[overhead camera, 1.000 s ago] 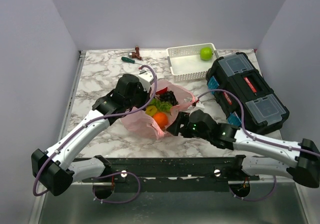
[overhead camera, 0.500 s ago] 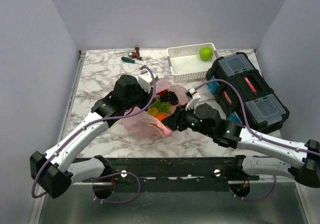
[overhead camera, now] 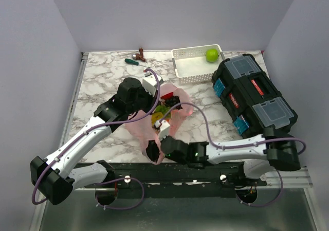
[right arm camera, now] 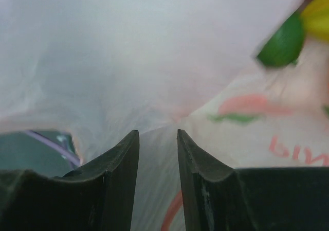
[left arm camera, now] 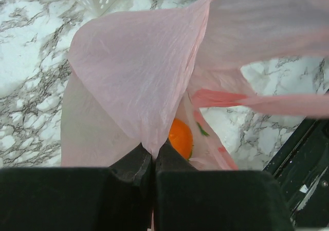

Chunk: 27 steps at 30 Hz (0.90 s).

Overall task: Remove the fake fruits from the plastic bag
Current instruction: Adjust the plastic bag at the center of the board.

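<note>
The pink plastic bag point(overhead camera: 149, 125) lies mid-table with its mouth held up. My left gripper point(overhead camera: 157, 98) is shut on a fold of the bag's rim point(left arm camera: 153, 156). Inside, dark grapes point(overhead camera: 172, 98), green grapes point(overhead camera: 162, 109) and a lemon point(overhead camera: 156, 119) show from above. The orange point(left arm camera: 180, 137) shows through the film in the left wrist view. My right gripper point(overhead camera: 152, 151) is at the bag's near end, its jaws a little apart point(right arm camera: 158, 136) with bag film between them. A green fruit point(right arm camera: 281, 48) shows through the film. A green apple point(overhead camera: 212, 54) lies in the white basket point(overhead camera: 191, 72).
A black toolbox point(overhead camera: 254, 94) fills the right side of the table. A green-handled screwdriver point(overhead camera: 134, 61) and a small brown object point(overhead camera: 140, 52) lie at the back. The table's front rail point(overhead camera: 175, 169) runs just in front of my right gripper.
My right arm has swung from the bag's right side round to its near end, low by the front rail. My left gripper has kept its hold on the rim.
</note>
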Motion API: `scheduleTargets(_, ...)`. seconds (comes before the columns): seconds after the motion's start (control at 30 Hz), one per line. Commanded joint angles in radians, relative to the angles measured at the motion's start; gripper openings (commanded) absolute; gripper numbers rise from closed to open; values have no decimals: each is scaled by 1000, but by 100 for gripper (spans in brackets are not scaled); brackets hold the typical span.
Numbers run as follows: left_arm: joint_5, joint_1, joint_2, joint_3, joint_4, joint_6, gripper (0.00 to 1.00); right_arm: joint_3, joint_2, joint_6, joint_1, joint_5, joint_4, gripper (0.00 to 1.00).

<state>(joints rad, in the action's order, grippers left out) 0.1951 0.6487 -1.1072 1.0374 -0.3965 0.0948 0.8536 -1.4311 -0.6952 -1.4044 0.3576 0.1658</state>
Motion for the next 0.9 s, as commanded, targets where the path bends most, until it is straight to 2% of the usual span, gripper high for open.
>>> scheduleTargets(0.0,-8,6,0,-3,33,-9,0,13,-152,-51,-70,80,22,39)
scheduleTargets(0.07,-8,6,1,-7,34,-10,0,17,-162,-77,-71,99,-3,39)
scheduleTargets(0.2,-6,6,9,-13,35,-19,0,-37,-65,-101,-71,187,-34,42)
scheduleTargets(0.43,39,14,29,-31,63,-25,0,-81,159,-277,-71,406,-333,50)
scheduleTargets(0.6,49,26,24,-34,71,-27,0,-66,239,-220,-71,485,-347,54)
scheduleTargets(0.77,38,35,26,-39,75,-33,0,17,160,-126,-71,548,-324,50)
scheduleTargets(0.87,28,38,29,-43,77,-37,0,93,47,-104,-70,581,-330,35)
